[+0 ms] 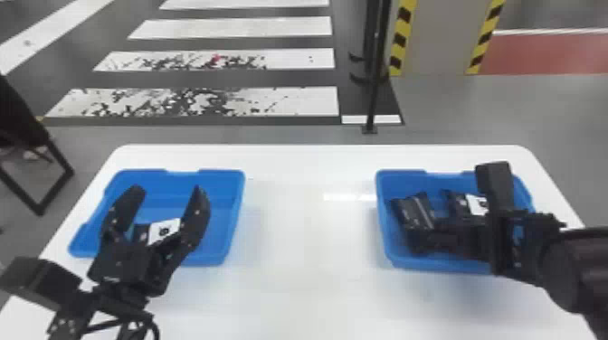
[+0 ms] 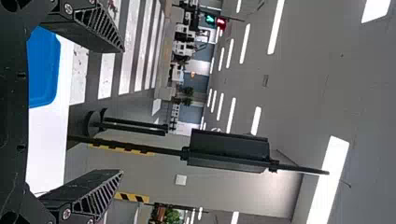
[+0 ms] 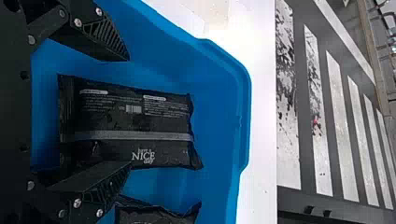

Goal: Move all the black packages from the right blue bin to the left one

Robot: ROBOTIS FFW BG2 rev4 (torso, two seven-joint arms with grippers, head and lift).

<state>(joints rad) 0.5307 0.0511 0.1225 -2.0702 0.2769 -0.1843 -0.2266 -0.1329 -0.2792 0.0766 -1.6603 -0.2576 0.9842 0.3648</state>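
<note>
In the head view my left gripper (image 1: pixel 166 192) is open over the left blue bin (image 1: pixel 221 261), where no package shows. The left wrist view has that open gripper (image 2: pixel 122 111) with nothing between its fingers. My right gripper (image 1: pixel 425 240) is down at the right blue bin (image 1: pixel 384 226), at a black package (image 1: pixel 414 210); another lies alongside. In the right wrist view, the open gripper (image 3: pixel 129 112) has a flat black package (image 3: pixel 126 121) between and beyond its fingers; one finger overlaps its edge. Part of a second package (image 3: pixel 156 215) shows alongside.
Both bins stand on a white table (image 1: pixel 307 253), with a wide stretch of tabletop between them. Beyond its far edge stand a black pole (image 1: pixel 373 99) and a striped pillar (image 1: pixel 436 40). At the far left is a black stand frame (image 1: pixel 56 156).
</note>
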